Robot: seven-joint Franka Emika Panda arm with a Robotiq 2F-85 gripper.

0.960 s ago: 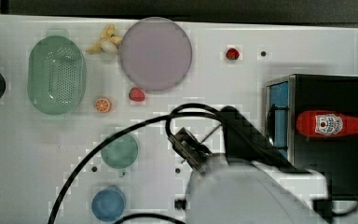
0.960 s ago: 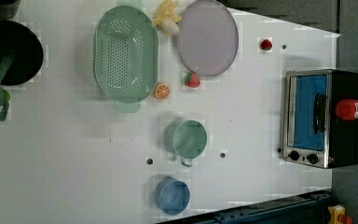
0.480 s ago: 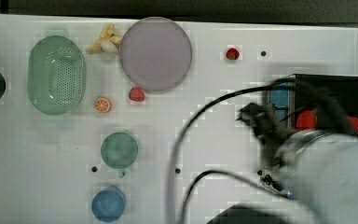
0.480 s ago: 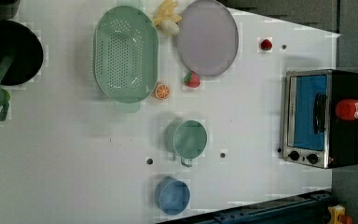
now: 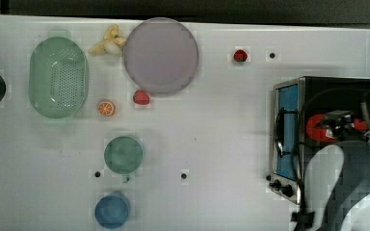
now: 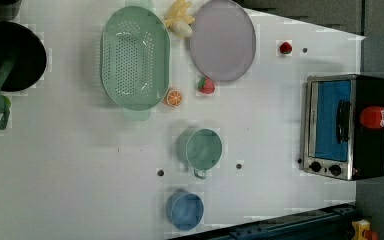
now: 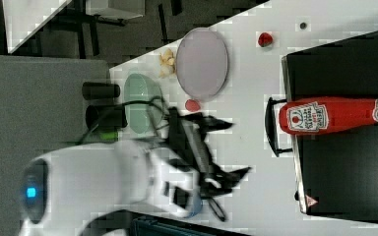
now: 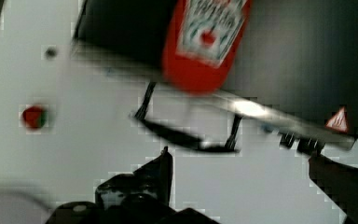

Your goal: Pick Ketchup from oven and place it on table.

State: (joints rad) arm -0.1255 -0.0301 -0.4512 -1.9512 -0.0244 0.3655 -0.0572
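Observation:
The red Ketchup [image 7: 325, 115] bottle with its white label rests on the black top of the oven [image 6: 345, 127], near the front edge above the handle; upright or lying, I cannot tell. The bottle also appears as Ketchup [image 6: 377, 117] and Ketchup [image 8: 205, 37]. My gripper [image 7: 226, 147] is open and holds nothing, hovering high over the oven. In the wrist view the gripper [image 8: 247, 179] faces the oven handle, apart from the bottle. In the top view my arm [image 5: 327, 178] overlaps the bottle [image 5: 318, 129].
On the table stand a green colander [image 5: 58, 77], a purple plate [image 5: 160, 55], bananas [image 5: 107, 42], an orange slice [image 5: 106, 108], two strawberries [image 5: 141, 97], a green cup [image 5: 123, 154] and a blue cup [image 5: 112, 210]. A black pan [image 6: 10, 55] holds a green spatula.
In the top view my arm has swung from the table's middle to the right and now overlaps the oven and the bottle. The bottle and the other things have not moved.

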